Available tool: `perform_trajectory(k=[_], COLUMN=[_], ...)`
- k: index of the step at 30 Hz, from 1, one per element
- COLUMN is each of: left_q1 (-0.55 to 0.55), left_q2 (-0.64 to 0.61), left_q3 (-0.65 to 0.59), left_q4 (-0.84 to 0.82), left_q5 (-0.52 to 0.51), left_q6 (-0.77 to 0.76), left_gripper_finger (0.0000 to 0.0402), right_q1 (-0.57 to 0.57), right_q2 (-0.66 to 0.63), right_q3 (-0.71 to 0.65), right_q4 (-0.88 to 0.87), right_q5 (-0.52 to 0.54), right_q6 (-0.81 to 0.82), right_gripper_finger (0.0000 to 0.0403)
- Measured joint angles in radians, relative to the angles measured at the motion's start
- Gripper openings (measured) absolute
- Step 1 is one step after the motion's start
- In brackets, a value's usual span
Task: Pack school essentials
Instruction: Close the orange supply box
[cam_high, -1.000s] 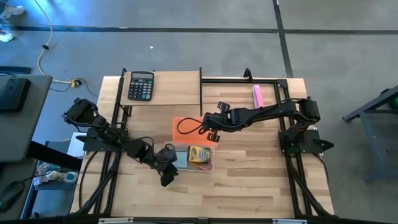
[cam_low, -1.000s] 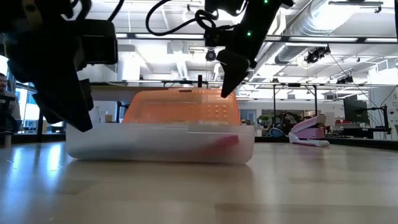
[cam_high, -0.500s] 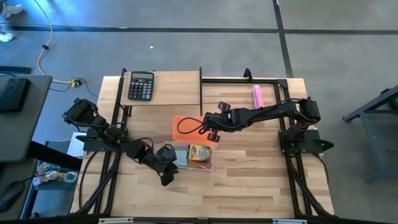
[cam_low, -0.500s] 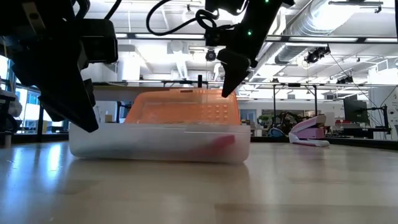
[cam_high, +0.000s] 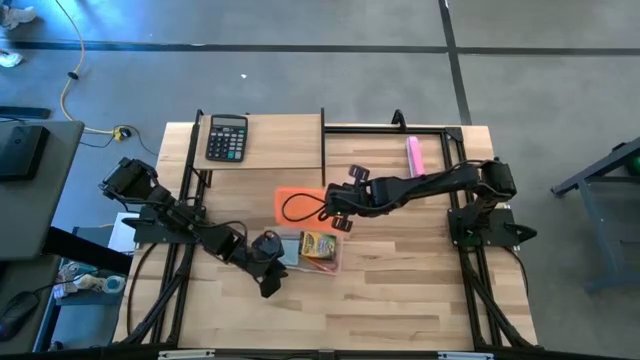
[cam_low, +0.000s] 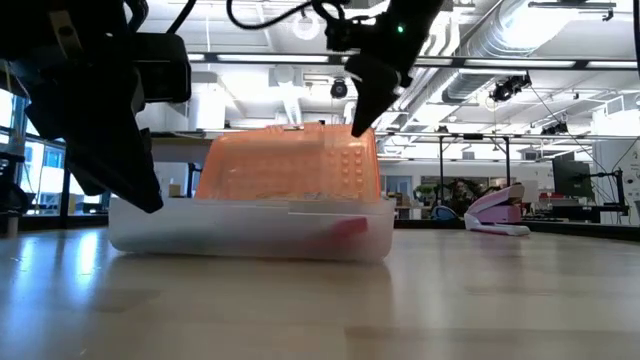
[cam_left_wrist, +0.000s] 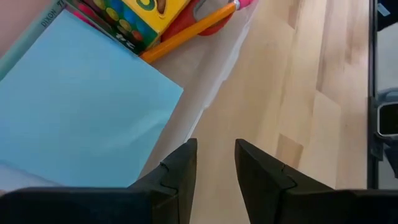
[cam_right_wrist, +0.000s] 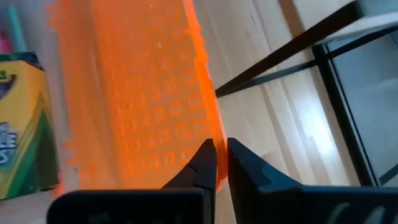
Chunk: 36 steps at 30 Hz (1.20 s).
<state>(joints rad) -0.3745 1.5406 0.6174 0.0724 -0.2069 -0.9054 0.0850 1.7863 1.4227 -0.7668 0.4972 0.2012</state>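
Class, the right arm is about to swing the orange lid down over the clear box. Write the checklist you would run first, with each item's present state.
1. Right gripper has the orange lid by its edge: ok, pinched shut on it.
2. Left gripper steadies the clear box: not yet, its fingers are open outside the box wall.
3. Crayon box and blue notepad lie inside the box: ok.
4. Nothing sticks up above the rim: cannot tell.
5. Calculator and pink stapler stand away from the box: ok.
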Motion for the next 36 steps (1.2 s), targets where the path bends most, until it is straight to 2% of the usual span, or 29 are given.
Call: perform_trajectory(k=[11, 23, 36], left_q1=[0.002, 0.002, 0.034], left_q2=[0.001, 0.001, 0.002], left_q3=[-0.001, -0.001, -0.001], left_q4=[-0.002, -0.001, -0.001], left_q5=[-0.042, -0.075, -0.084], left_q6=[-0.011, -0.052, -0.061], left_gripper_finger=[0.0101, 0.0101, 0.0101], right_q1=[0.012, 0.050, 0.082], right_q2=[0.000, -0.002, -0.002], right_q3=[0.032, 0.033, 0.092], right_q4=[-0.048, -0.046, -0.067], right_q5=[-0.027, -0.036, -0.084], right_q6=[-0.002, -0.062, -0.043], right_gripper_finger=[0.0012, 0.0060, 0.0064])
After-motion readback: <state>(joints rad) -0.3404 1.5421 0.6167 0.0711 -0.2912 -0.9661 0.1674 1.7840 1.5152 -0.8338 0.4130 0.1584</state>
